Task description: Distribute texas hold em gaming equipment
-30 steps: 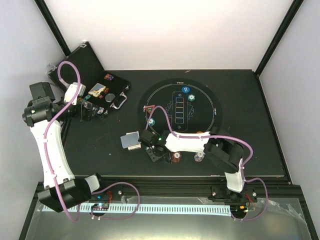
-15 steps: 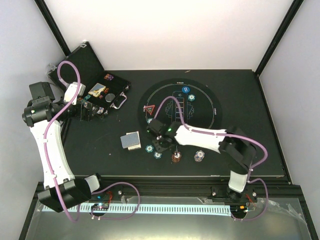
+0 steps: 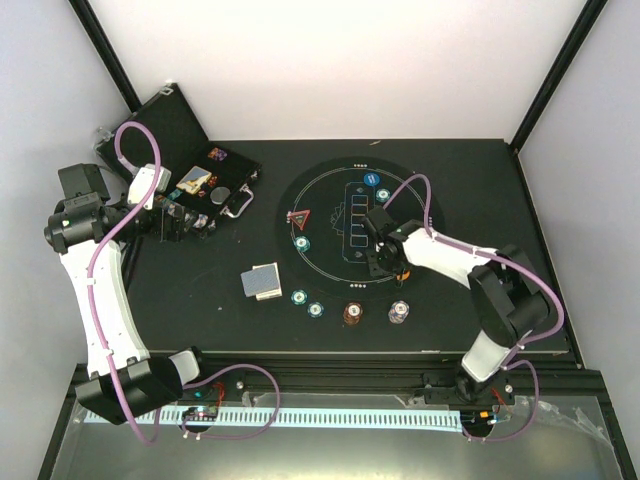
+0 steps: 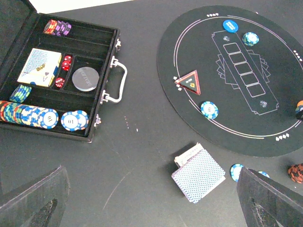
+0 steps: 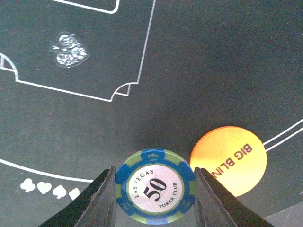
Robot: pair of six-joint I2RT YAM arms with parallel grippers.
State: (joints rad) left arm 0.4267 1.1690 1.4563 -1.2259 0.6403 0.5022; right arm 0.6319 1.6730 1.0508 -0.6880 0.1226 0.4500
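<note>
My right gripper [image 5: 155, 189] is shut on a blue-and-green "50" poker chip [image 5: 155, 182], held flat just above the round mat [image 5: 199, 71]. An orange "Big Blind" disc [image 5: 229, 160] lies right beside it. In the top view the right gripper [image 3: 385, 258] is over the mat's front right part. My left gripper [image 4: 151, 215] is open and empty, hovering by the case [image 3: 205, 180]. The card deck [image 3: 262, 281] lies left of the mat. Two teal chips [image 3: 306, 302], a brown-red chip [image 3: 352, 314] and a white-grey chip [image 3: 399, 313] line the front. The red triangle [image 3: 298, 217] and blue disc [image 3: 371, 179] lie on the mat.
The open black case [image 4: 71, 80] holds stacked chips, a card pack, red dice and a metal disc. Further teal chips lie on the mat at the left [image 3: 300, 241] and near the back [image 3: 383, 194]. The right arm [image 3: 470, 265] arches over the mat's right side.
My right gripper has swung from the mat's front left edge to its front right part, away from me and to the right. Two teal chips now show where it was. The left arm is still.
</note>
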